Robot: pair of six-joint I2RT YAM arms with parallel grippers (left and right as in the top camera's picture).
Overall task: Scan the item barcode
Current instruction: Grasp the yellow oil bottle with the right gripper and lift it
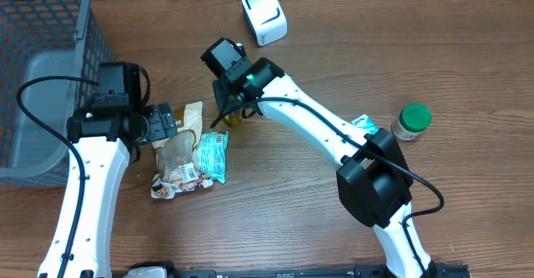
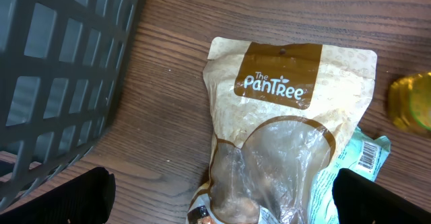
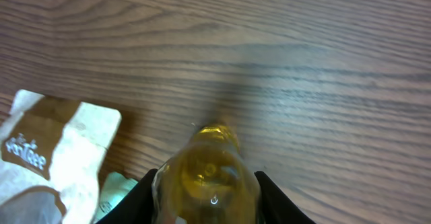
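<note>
My right gripper is shut on a small bottle of yellow liquid; its black fingers press both sides, just above the wooden table. No barcode shows on the bottle. From overhead the bottle peeks out under the right gripper at the table's middle. My left gripper stands wide open over a beige and brown PanTree pouch, holding nothing. A white scanner box sits at the back.
A teal packet with a printed barcode lies beside the pouch. A grey mesh basket fills the far left. A green-lidded jar stands at the right, near another teal packet.
</note>
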